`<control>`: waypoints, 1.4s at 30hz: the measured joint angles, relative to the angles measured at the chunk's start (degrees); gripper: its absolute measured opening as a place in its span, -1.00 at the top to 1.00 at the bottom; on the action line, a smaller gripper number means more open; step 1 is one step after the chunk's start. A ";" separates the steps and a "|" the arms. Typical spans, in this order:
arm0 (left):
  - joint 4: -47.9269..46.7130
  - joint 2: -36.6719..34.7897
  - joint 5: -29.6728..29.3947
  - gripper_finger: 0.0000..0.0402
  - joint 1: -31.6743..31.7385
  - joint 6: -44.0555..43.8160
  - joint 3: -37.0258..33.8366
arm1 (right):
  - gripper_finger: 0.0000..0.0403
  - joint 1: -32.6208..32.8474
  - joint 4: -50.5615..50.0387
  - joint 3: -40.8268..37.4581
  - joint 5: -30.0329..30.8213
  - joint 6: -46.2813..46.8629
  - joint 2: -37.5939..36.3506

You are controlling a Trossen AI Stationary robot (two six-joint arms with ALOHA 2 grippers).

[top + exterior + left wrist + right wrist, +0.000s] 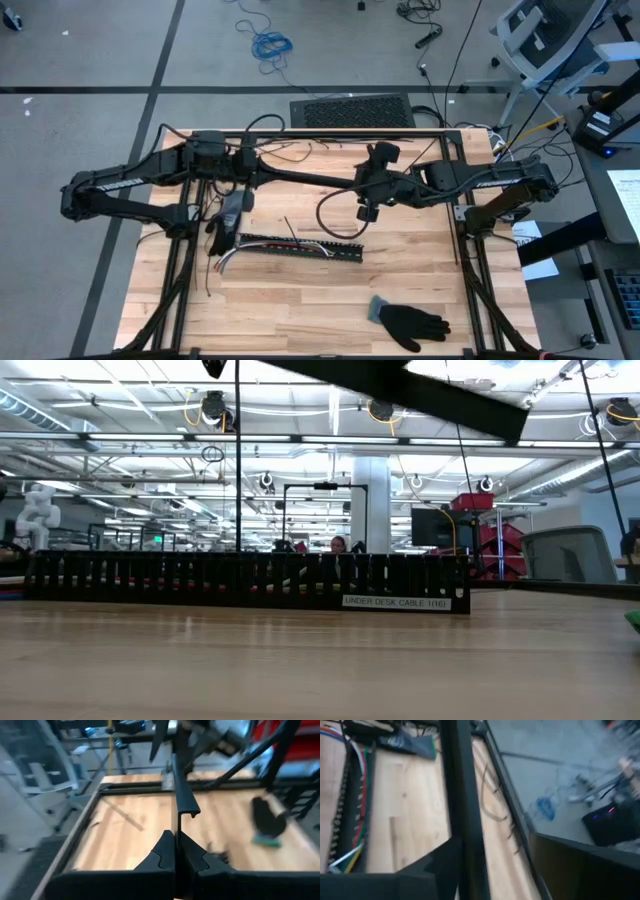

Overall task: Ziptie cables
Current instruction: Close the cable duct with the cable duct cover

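A long thin black bar (310, 178) hangs level above the table between my two grippers. My left gripper (258, 170) (175, 845) is shut on its left end. My right gripper (368, 186) (490, 860) is open at the bar's other end, one finger on each side; whether it touches the bar I cannot tell. Below, the black slotted strip (300, 247) (250, 580) lies on the wood. The cables (305, 245) (357, 795), white, red, green and yellow, lie along it, their ends sticking out at its left end (226, 262). My left gripper pinches the bar's left end (176, 827) between its two shut fingers. The fingers come level from the table's left and lie along the bar. The bar runs straight away from them toward my right gripper, lifted clear of the table.
A black glove (412, 322) (267, 820) lies near the front right. Another dark glove (226, 215) (410, 742) lies by the slotted strip's left end. A thin black strand loops (335, 212) behind the strip. The black frame rail (300, 132) borders the far edge.
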 joint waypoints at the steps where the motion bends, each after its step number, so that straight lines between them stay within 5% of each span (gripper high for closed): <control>1: -0.42 0.02 -1.28 1.00 0.00 1.83 0.00 | -0.06 0.09 1.07 0.23 0.82 -1.81 0.00; 7: -4.89 0.01 -14.84 1.00 -1.36 24.91 0.00 | -0.34 -1.30 2.20 6.28 0.17 -3.03 0.00; 12: -6.84 1.08 -25.31 1.00 -5.25 47.47 0.00 | -0.38 -7.82 -0.42 12.46 -17.62 6.24 0.00; 16: -6.42 2.97 -26.28 1.00 -9.90 58.57 0.00 | -0.39 -10.94 1.55 13.11 -21.26 3.82 0.91; 26: -6.29 6.27 -35.58 1.00 -19.77 69.44 -0.02 | -0.39 -10.73 0.70 13.04 -27.64 -8.55 8.55; 33: -5.26 6.25 -35.95 1.00 -21.01 69.42 0.00 | -0.39 -9.56 4.13 13.27 -33.77 -8.76 13.47; 42: -4.76 7.17 -33.24 1.00 -22.49 69.01 0.00 | -0.39 -8.13 4.24 18.59 -33.46 -11.27 18.77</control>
